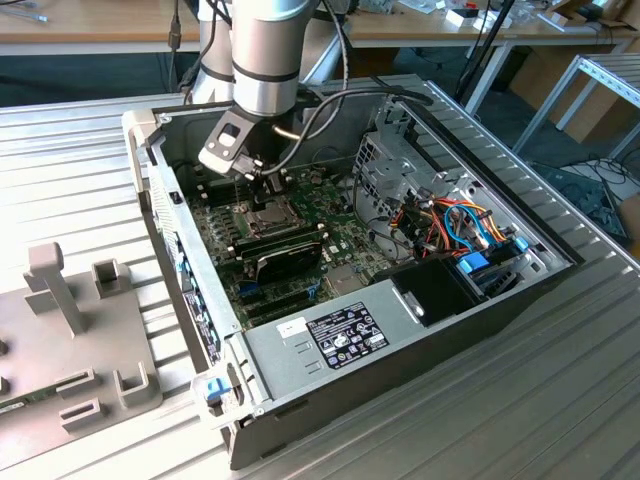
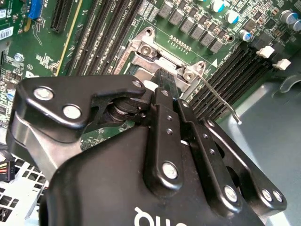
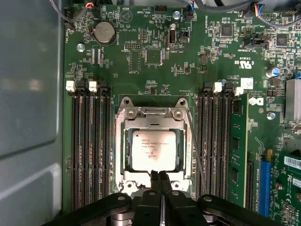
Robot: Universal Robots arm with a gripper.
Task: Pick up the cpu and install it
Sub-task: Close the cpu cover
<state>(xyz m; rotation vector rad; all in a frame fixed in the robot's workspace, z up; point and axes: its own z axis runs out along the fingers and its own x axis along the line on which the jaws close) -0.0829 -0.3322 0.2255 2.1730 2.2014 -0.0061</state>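
The cpu (image 3: 154,149), a small square chip with a dull silver top, lies flat in its socket on the green motherboard (image 3: 155,61). The hinged metal socket frame (image 3: 153,114) surrounds it. My gripper (image 3: 159,175) is shut, its two black fingers pressed together with nothing between them. Its tips hover at the socket frame's edge, just beside the cpu. The second wrist view has the gripper (image 2: 164,76) over the socket, hiding the chip, with the thin wire lever (image 2: 221,101) sticking out sideways. In the exterior view the gripper (image 1: 263,182) hangs inside the open computer case above the socket (image 1: 268,214).
Black memory slots (image 3: 89,141) flank the socket, and a green module (image 3: 239,141) stands in one. The case holds a power supply (image 1: 330,335), a drive cage (image 1: 385,160) and coloured cables (image 1: 460,225). A grey fixture (image 1: 70,330) sits on the table at the exterior view's left.
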